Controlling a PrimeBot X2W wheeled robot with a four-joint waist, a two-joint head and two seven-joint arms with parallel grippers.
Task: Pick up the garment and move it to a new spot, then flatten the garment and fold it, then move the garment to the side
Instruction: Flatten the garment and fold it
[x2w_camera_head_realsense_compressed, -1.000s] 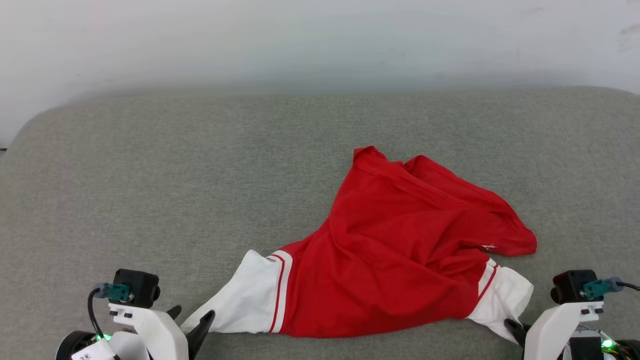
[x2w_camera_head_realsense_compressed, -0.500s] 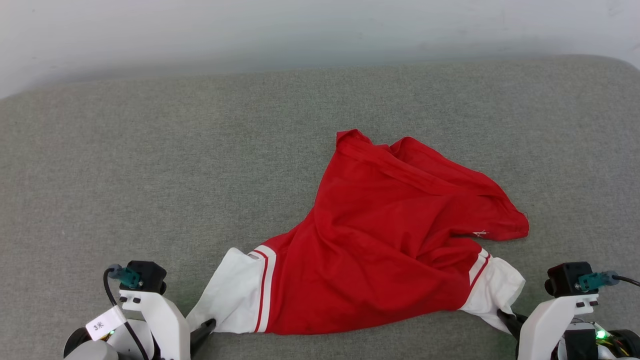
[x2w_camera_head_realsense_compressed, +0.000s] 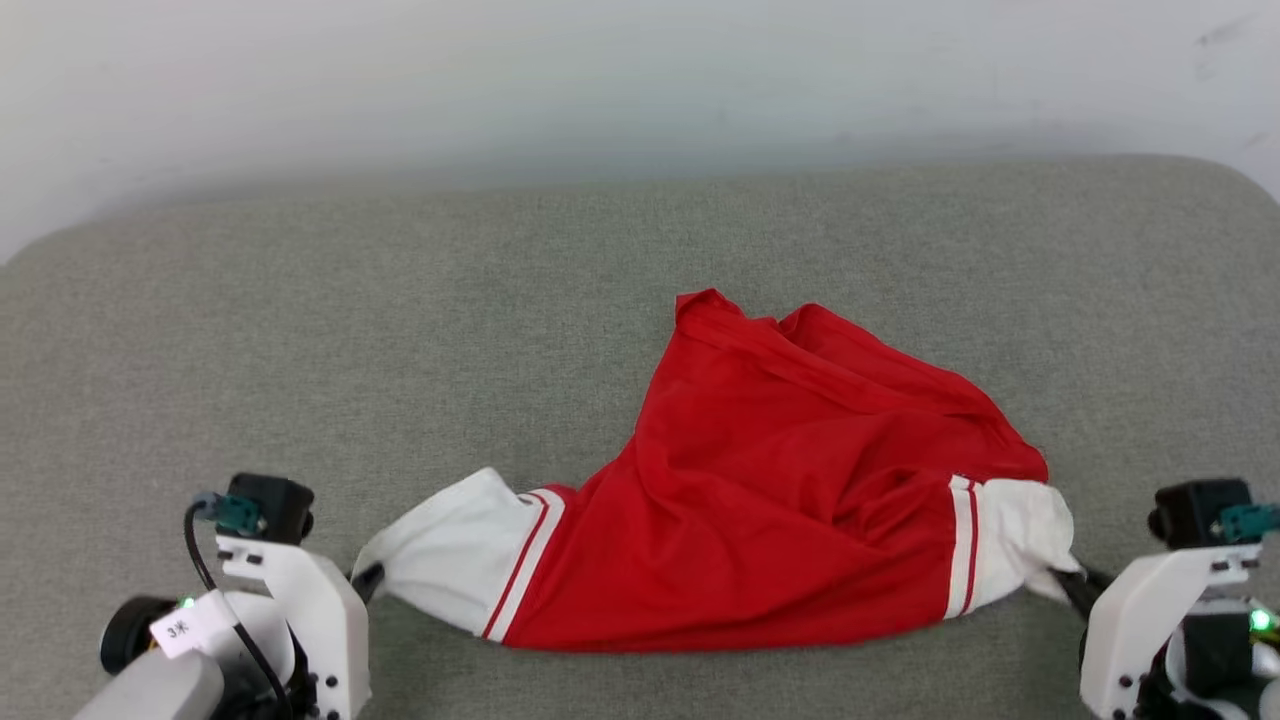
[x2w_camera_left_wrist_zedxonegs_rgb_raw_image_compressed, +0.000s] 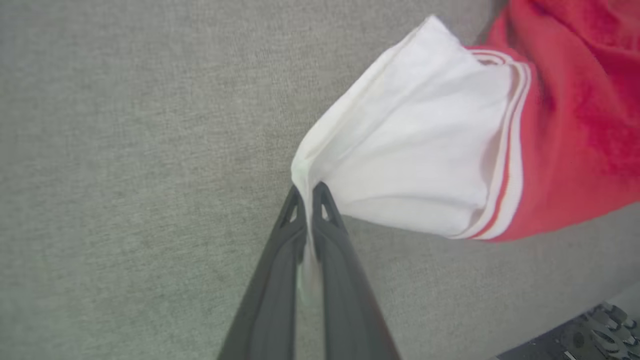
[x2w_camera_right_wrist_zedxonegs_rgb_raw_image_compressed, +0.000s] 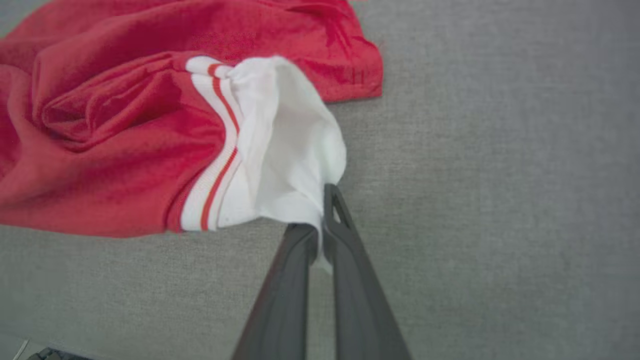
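Observation:
The garment, a red jersey with white sleeves and red-striped seams, lies rumpled between my two grippers on the grey cushion. My left gripper is shut on the hem of the left white sleeve, seen at the lower left of the head view. My right gripper is shut on the edge of the right white sleeve, at the lower right of the head view. Letters and number are hidden.
A wide grey fabric surface spreads under and around the garment, with open room to the left and behind. A pale wall rises beyond its far edge. The surface's near edge shows at the bottom right of the left wrist view.
Both grippers have drawn the sleeves slightly outward, so the front of the garment is stretched slightly wider. The head camera has also shifted between frames.

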